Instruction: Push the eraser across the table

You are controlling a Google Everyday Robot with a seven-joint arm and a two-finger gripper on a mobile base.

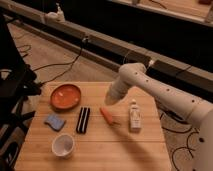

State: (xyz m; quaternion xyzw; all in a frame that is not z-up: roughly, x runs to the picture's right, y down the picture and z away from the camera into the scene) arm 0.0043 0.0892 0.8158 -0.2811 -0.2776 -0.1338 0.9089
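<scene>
The eraser (83, 120), a long black bar with two pale lines along it, lies on the wooden table (100, 150) just below the orange plate (66, 96). My gripper (109, 98) is at the end of the white arm. It hangs over the table to the right of the plate, above the upper end of the orange pen-like tool (109, 115). It is up and to the right of the eraser and apart from it.
A blue sponge pad (54, 121) lies left of the eraser. A white cup (63, 145) stands at the front left. A small white bottle (134, 115) lies right of the orange tool. Cables run over the floor around the table.
</scene>
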